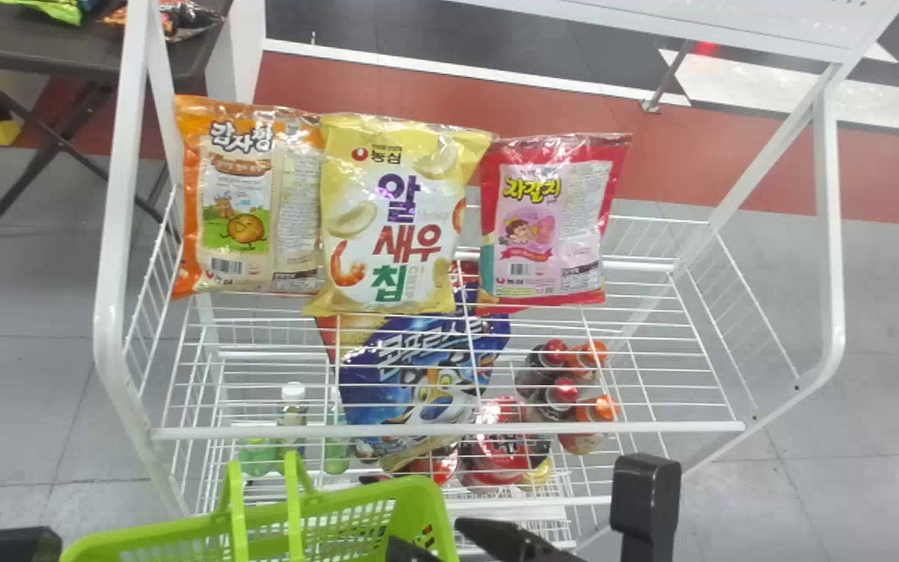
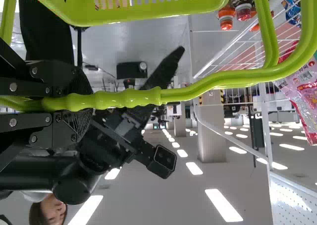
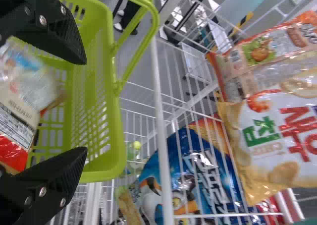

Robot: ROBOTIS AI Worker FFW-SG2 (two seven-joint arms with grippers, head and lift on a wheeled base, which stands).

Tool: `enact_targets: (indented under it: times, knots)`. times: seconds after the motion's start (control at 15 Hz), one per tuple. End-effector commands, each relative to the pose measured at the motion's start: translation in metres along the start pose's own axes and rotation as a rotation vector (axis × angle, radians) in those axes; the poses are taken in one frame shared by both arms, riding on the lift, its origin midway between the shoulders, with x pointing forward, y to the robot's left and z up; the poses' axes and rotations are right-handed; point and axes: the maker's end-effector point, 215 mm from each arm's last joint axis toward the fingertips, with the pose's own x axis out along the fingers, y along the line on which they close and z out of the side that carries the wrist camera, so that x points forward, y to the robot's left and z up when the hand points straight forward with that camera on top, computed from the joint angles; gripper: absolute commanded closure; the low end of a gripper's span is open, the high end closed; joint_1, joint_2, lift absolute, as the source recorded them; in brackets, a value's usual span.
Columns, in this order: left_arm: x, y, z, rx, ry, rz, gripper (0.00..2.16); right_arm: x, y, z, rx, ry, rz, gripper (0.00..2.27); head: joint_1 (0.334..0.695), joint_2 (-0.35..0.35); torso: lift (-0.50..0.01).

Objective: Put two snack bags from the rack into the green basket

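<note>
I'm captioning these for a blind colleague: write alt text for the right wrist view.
The right gripper, fingers spread, is at a green basket with snack packaging inside. Beside it, a white wire rack holds an orange bag and a yellow bag, with a blue bag seen through the wires.

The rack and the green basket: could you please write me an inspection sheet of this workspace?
Surface: white wire rack, with a top shelf and shelving below.
Job's things: orange bag, yellow bag and red bag in a row on the top shelf; a package appears to be inside the green basket.
Clutter: big blue bag and bottles below the top shelf.
Hands: left hand closed on a basket handle; right hand open at the basket.
Cables: nothing certain.
Surroundings: dark table with packets; grey floor with a red band.
</note>
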Motion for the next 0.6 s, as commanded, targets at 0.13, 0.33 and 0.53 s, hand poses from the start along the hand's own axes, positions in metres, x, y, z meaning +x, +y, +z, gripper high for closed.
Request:
enact_targets:
  times: [0.13,0.33,0.53]
  knots:
    - [0.002,0.000,-0.002,-0.001,0.006,-0.002,1.37,-0.025,-0.021,0.100,-0.078,-0.301,-0.037,0.06,0.695,-0.336,-0.005]
    - [0.003,0.000,-0.003,0.000,0.011,-0.001,1.37,-0.050,-0.035,0.167,-0.137,-0.503,-0.075,0.06,0.695,-0.350,-0.005]
    - [0.003,0.001,-0.004,0.000,0.013,0.004,1.37,-0.051,-0.060,0.209,-0.225,-0.594,-0.147,0.06,0.695,-0.350,-0.005]
